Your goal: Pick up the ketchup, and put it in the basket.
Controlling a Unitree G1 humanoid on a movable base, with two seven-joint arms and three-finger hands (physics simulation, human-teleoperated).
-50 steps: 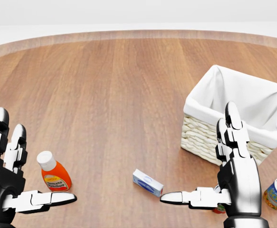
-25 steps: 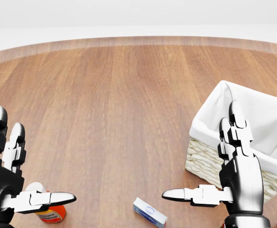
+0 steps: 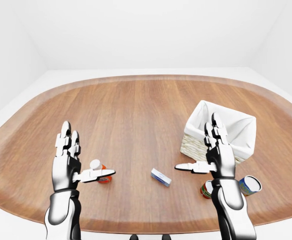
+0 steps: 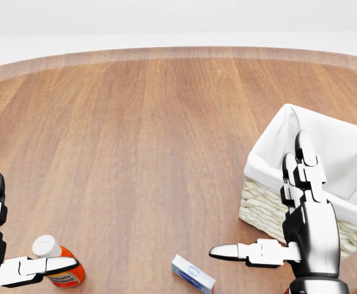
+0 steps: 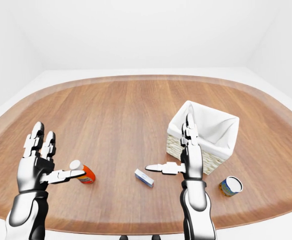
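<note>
Change since earlier: left hand (image 4: 7,257) has dropped lower and further left in the head view than half a second ago, uncovering the ketchup's cap; right hand (image 4: 288,236), basket and carton are sitting where they were, so the camera is holding still.
Left hand state: fingers are spreading open, two pointing upward, thumb (image 5: 68,174) reaching sideways toward the right of the view; nothing is being gripped.
Right hand state: also standing open, fingers upright, thumb (image 3: 188,167) stretching to the left of the view; holding nothing.
Ketchup (image 5: 82,172): orange-red bottle with a white cap, leaning on the desk at the lower left of the eye views, lying just beyond the left thumb; whether the thumb is touching it cannot be told.
Basket (image 3: 236,131): woven, lined with white cloth, standing on the right part of the desk, partly hiding behind the right hand's fingers, well apart from the ketchup.
Carton (image 4: 193,274): small white and blue box lying flat between the two hands, near the bottom edge of the head view.
Cans: one blue-labelled can (image 5: 230,185) is resting right of the right arm; a red-labelled can (image 3: 206,189) is peeking out from behind that arm.
Desk (image 3: 135,107): oval, wood-grained, carrying everything.
</note>
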